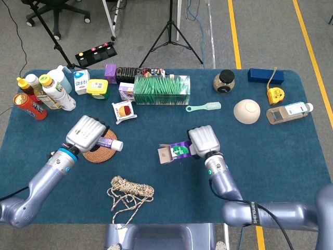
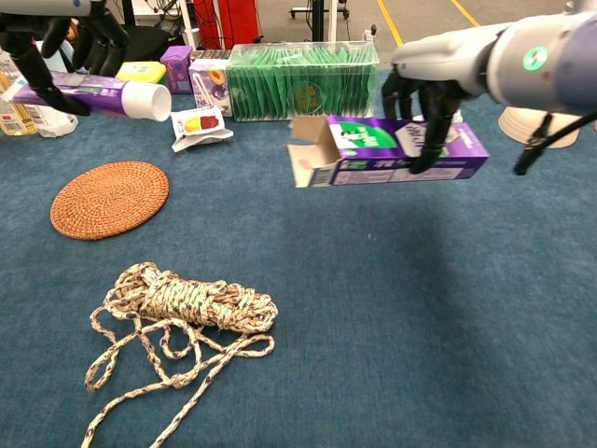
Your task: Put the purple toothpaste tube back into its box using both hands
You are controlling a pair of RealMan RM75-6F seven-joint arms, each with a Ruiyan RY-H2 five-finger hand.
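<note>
toothpaste tube [image 2: 93,94] in left hand [image 1: 87,133]

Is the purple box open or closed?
Open. The box in the right hand has its end flaps spread, with a hollow inside, facing the toothpaste.

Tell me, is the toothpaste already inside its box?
No, the left hand holds the toothpaste tube well apart from the open box.

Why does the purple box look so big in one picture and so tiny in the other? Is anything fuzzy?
Chest view: the camera sits low and close, so the toothpaste box in the right hand looms large; its print is blurred by motion. Head view: the camera looks down from high up, so the same box looks small. The chest view looks fuzzy around the moving right hand and box; the light is even with soft shadows.
</note>
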